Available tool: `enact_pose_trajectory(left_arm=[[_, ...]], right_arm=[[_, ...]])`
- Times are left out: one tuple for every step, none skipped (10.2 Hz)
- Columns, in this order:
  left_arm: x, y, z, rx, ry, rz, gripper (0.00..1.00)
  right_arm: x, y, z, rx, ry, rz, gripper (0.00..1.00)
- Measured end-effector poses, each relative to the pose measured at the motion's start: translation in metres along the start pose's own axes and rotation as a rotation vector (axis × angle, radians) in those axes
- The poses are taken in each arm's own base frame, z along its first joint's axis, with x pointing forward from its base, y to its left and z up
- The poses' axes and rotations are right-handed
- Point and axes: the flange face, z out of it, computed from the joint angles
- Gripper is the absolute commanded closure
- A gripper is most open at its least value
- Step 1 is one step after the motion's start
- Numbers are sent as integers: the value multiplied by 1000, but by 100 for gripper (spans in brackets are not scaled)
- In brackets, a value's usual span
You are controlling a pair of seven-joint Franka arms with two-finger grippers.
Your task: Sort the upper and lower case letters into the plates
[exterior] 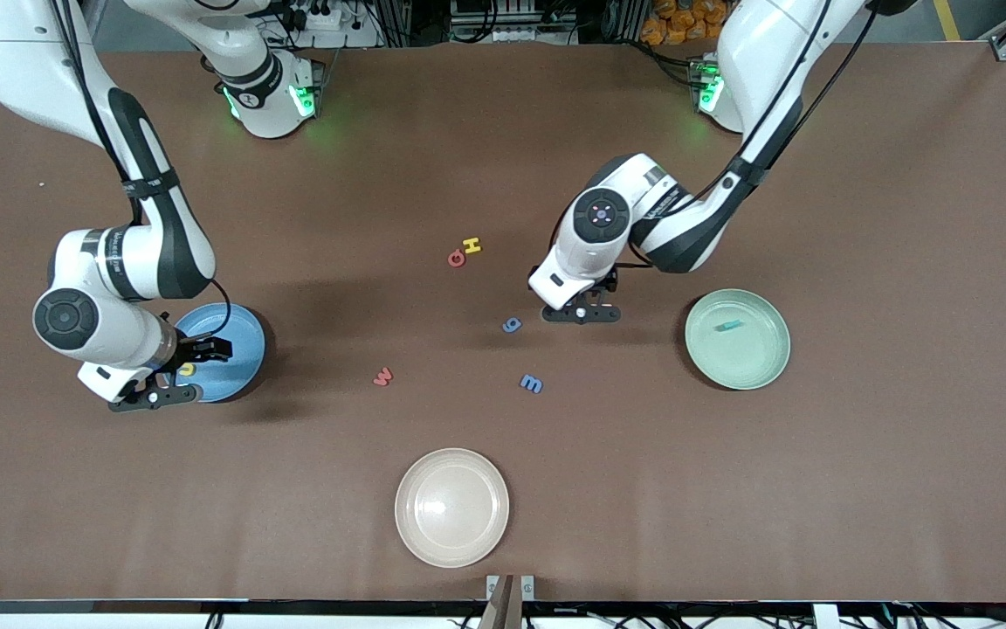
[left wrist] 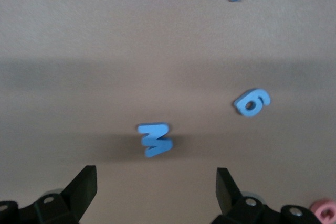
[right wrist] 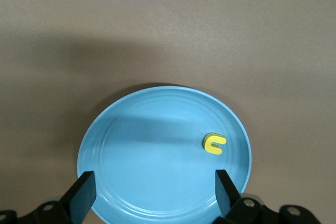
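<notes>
Lowest in the front frame, at its middle, sits the cream plate [exterior: 451, 507], which takes no part in the sorting. Above it, a blue m [exterior: 531, 383] and a red w [exterior: 382, 376] lie loose on the bench [exterior: 861, 489], well apart.

The letters look light, stiff and chunky, so they should neither bend nor break. They are tiny, though, and could skid or tip under a fingertip. I would pinch one across its flat outer sides, coming straight down.

At mid-height, toward the right arm's end, the right end effector [exterior: 154, 397] hangs wide open and empty over the light blue plate [exterior: 237, 336]. A yellow letter [right wrist: 214, 143] lies inside that plate near its rim.

Near the frame's centre, the left end effector [exterior: 580, 313] is also spread wide and holds nothing. A blue zigzag letter [left wrist: 155, 140] shows just ahead of its fingers, and a blue g [exterior: 512, 325] lies just beside it. The mint plate [exterior: 752, 358], toward the left arm's end, holds one teal letter [exterior: 727, 327].

Higher up, a red ring-shaped letter and a yellow H [exterior: 471, 245] nearly touch, so picking one risks nudging the other. Bare bench lies all around, well clear of every edge.
</notes>
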Motion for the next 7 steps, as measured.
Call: enact_pose_trajectory(left_arm=[[6,1,10,-23,11,-73,0],[12,-1,23,-46,20,-153,0],[19,-5,37,-60,26,-226,0],[24,-10,47,-63,26,-293,0],[24,-10,53,-54,35,-329,0],[20,-7,56,-37,59,-333,0],[17,-4,57,-26,76,-332,0]], right_arm=[[0,0,2,0,-1,0,0],[0,0,3,1,-2,0,0],[0,0,5,1,-4,0,0],[1,0,6,1,-5,0,0],[1,-1,8,2,-6,0,0],[1,-1,9,2,-4,0,0],[2,-2,10,5,-3,1,0]])
